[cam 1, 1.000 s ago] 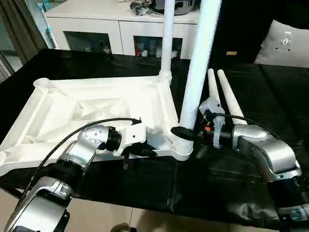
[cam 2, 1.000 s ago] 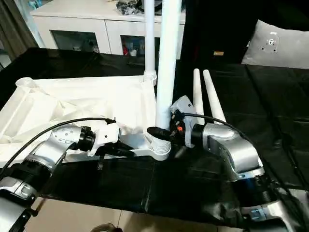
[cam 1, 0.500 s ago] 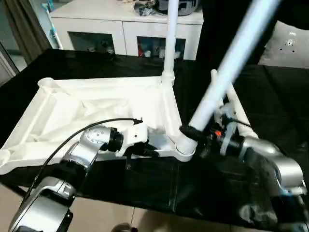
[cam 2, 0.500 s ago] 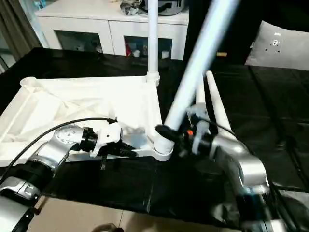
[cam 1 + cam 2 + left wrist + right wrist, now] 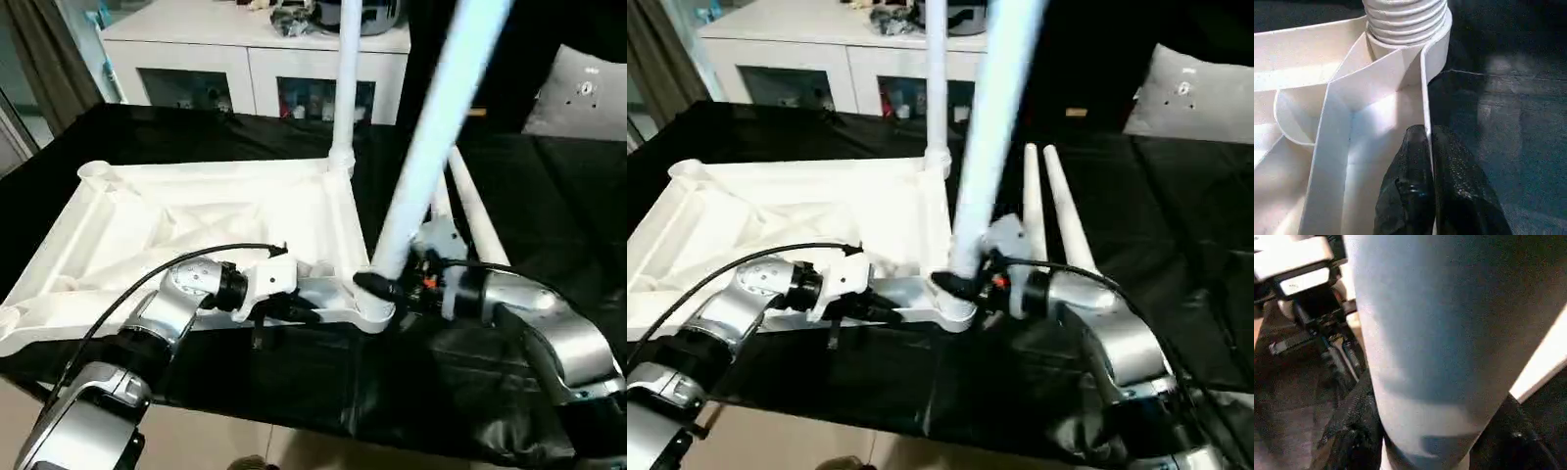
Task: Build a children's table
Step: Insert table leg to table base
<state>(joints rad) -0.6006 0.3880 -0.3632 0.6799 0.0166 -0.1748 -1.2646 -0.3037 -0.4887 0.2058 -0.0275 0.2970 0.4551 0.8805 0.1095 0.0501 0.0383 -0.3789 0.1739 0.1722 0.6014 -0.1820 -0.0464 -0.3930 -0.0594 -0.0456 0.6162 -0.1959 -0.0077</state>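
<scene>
The left gripper [image 5: 299, 311] is pinched shut on the near rim of the white plastic ribbed tabletop [image 5: 196, 220], lying upside down on the black-covered work table [image 5: 147, 132]; beyond it one white tapered leg [image 5: 343, 88] stands seated; the right gripper [image 5: 382, 287] clasps a second, leaning leg [image 5: 431, 137] at the near corner socket [image 5: 372, 311]; behind it two spare legs [image 5: 475, 211] lie waiting, so roughly half appears to remain.

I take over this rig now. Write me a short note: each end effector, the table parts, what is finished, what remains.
Left end effector: shut on the tabletop's near rim, steadying it.
Right end effector: shut on the tilted leg at the near right corner socket.
Done: far leg stands upright in its socket.
Left: seat the tilted leg, then fit the two spare legs lying on the black cover.
</scene>
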